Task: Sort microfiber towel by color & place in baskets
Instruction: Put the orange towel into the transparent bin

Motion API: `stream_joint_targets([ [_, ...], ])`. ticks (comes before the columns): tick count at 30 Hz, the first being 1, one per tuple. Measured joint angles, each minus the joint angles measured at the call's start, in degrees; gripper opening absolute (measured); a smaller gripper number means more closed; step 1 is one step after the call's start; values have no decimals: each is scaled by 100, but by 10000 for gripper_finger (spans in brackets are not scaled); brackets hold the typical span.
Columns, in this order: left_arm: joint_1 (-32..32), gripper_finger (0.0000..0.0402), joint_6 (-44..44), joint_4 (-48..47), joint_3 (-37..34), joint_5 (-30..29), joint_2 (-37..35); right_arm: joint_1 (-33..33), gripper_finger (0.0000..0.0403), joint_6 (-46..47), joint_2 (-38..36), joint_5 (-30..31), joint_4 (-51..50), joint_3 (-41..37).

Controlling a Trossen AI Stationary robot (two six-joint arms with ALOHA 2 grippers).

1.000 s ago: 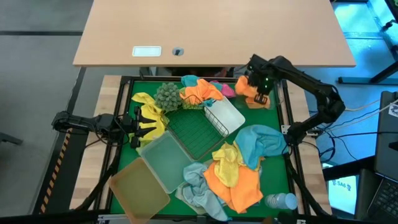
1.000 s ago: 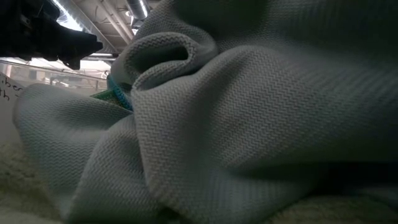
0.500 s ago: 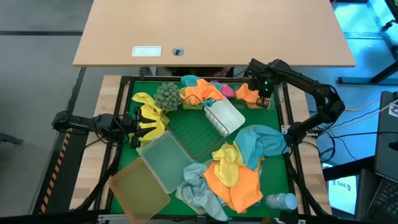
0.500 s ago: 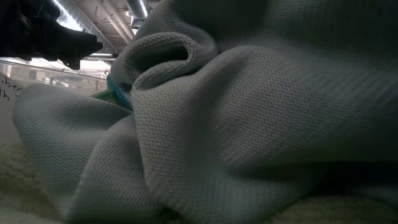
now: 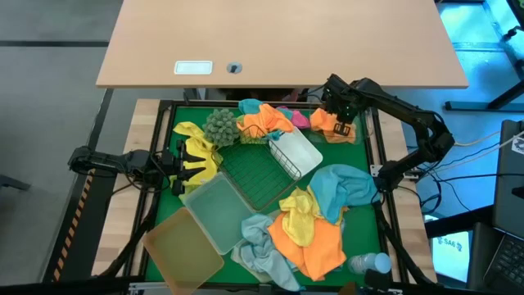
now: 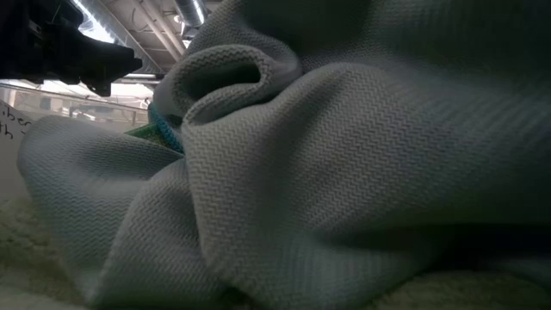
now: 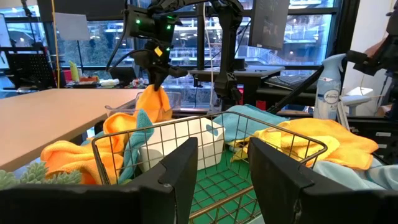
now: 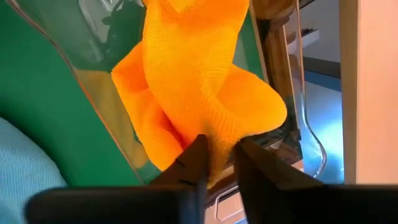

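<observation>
Currently left gripper (image 5: 182, 163) idles, fingers apart, beside the yellow towel (image 5: 196, 147) at the tabletop's left edge, while right gripper (image 5: 342, 123) fingers are opening to let go of the crumpled orange microfiber towel (image 5: 329, 124) over the far-right corner.

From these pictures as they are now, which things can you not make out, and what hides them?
- Low view: a grey-blue towel fills the frame and hides the baskets and nearly all the table.
- High view: the bin under the orange towel being let go by the right gripper is almost covered; its shape is unclear.
- High view: the left gripper is dark against the yellow towel; the left wrist view shows its fingers apart.
- High view: the bottle is too small for any label.
</observation>
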Motion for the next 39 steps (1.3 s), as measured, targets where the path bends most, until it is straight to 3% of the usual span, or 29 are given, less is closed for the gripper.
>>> stream_joint_targets([
  [5,0,137,0,-1,0,0,-1,0,154,-8,0,28,-14,0],
  [11,1,136,0,1,-1,0,1,0,222,-14,2,580,-45,70],
  [16,0,136,0,-1,0,0,0,2,242,-14,2,1130,-291,498],
  [21,1,136,0,1,-1,0,0,4,243,65,2,1104,-315,1116],
  [23,1,136,0,0,0,0,1,4,243,282,2,707,-60,1318],
  [28,1,136,0,0,1,-2,-1,2,244,803,4,-1232,1035,1451],
  [31,0,136,0,0,0,0,-1,102,244,951,78,-1895,1613,1453],
  [39,-1,136,0,1,1,-2,-1,694,244,1239,688,-2013,2219,1453],
])
